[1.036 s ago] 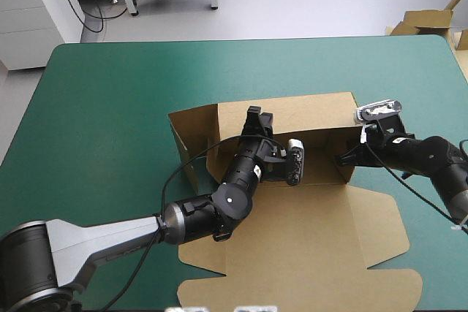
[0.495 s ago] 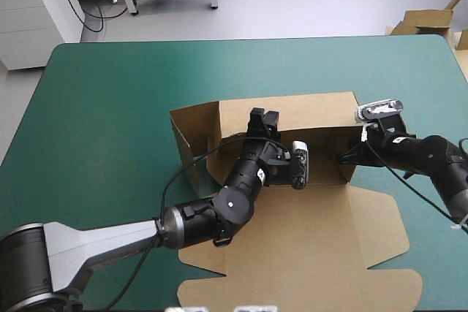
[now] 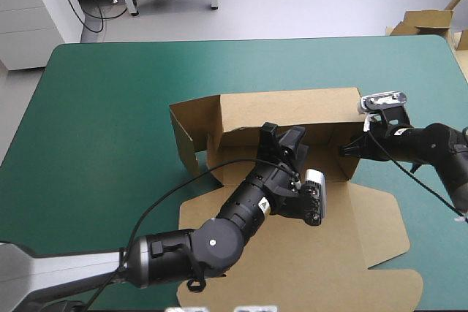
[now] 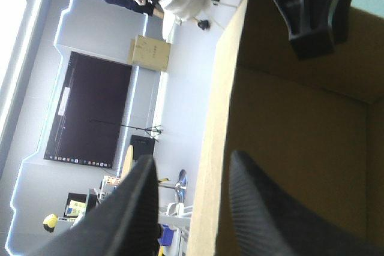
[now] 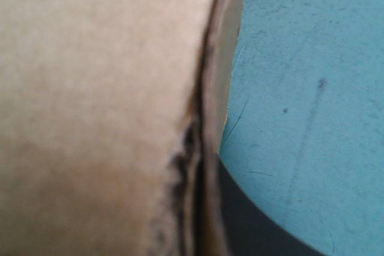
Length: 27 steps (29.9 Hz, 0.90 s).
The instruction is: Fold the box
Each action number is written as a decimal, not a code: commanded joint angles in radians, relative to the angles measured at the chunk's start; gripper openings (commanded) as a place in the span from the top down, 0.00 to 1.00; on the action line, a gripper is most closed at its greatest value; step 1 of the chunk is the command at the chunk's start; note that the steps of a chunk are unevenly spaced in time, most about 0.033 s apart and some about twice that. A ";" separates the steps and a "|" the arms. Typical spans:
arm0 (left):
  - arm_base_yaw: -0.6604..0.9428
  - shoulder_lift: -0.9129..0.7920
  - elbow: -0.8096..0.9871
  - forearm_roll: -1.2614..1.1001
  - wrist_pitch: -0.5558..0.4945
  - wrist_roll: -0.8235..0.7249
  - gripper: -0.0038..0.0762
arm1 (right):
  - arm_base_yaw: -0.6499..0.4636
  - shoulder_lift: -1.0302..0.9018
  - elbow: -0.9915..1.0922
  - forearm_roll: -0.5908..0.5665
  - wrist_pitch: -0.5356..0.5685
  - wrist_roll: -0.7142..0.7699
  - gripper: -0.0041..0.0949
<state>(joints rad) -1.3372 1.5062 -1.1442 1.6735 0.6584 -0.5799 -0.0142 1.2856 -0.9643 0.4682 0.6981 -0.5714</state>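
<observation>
Box [image 3: 292,107] of brown board sits slightly right of centre on the teal-green desk [image 3: 110,107], with its left and far walls raised and its lid flat toward the near edge. Left hand [image 3: 281,139] reaches in from the near side, black fingers [image 4: 264,208] spread, with a raised wall's edge between them. Right hand [image 3: 349,150] pinches the box's right end wall.
</observation>
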 commanded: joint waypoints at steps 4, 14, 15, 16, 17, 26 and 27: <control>-0.002 -0.143 -0.084 0.034 0.095 -0.023 0.95 | 0.002 -0.022 -0.118 -0.026 0.156 0.137 0.96; 0.367 -0.208 -0.213 -0.227 -0.008 -0.059 0.95 | 0.002 0.100 -0.274 -0.078 0.397 0.240 0.96; 0.422 -0.213 -0.218 -0.286 -0.026 -0.059 0.95 | 0.002 0.121 -0.292 -0.078 0.415 0.251 0.96; 0.476 -0.213 -0.222 -0.338 -0.036 -0.059 0.95 | 0.002 0.150 -0.316 -0.078 0.435 0.260 0.96; 0.530 -0.214 -0.222 -0.399 -0.044 -0.059 0.95 | 0.002 0.183 -0.341 -0.080 0.456 0.263 0.96; 0.928 -0.214 -0.222 -1.096 -0.030 0.256 0.95 | 0.002 0.415 -0.560 -0.071 0.434 0.249 0.96; 0.969 -0.214 -0.222 -1.172 -0.017 0.305 0.95 | 0.002 0.433 -0.586 -0.071 0.429 0.249 0.95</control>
<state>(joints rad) -0.4558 1.3287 -1.3329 0.6715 0.6598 -0.4026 -0.0134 1.6990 -1.4796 0.3914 1.1451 -0.3033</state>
